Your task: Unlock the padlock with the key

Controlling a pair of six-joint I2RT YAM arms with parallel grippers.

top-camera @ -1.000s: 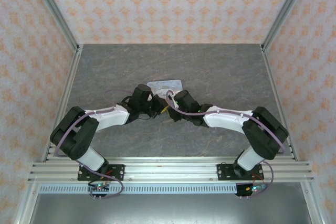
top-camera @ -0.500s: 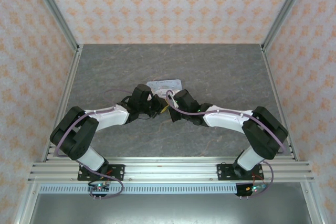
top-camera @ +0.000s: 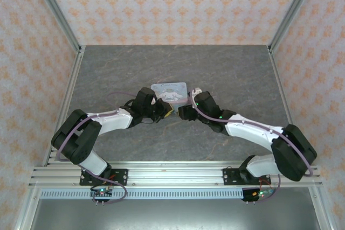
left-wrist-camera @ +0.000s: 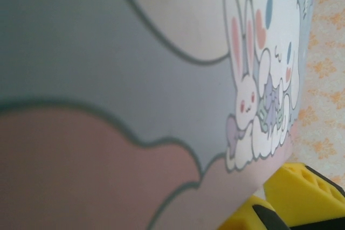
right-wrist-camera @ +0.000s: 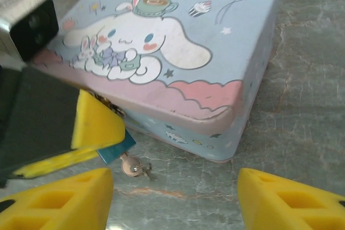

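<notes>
The right gripper (right-wrist-camera: 175,195) is backing away from the tin box (right-wrist-camera: 178,41), spread wide and holding nothing. It is leaving the key (right-wrist-camera: 132,168) sticking in the padlock (right-wrist-camera: 118,151) at the box's front edge. The left gripper (top-camera: 168,112) is pinching the padlock steady.

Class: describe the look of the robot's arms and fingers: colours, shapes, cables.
Both the left arm and right arm have white shells between bulky black joints, with thin lilac cables looping alongside. The right fingers are bright yellow wedges with triangular cut-outs; the left fingers are yellow too.
</notes>
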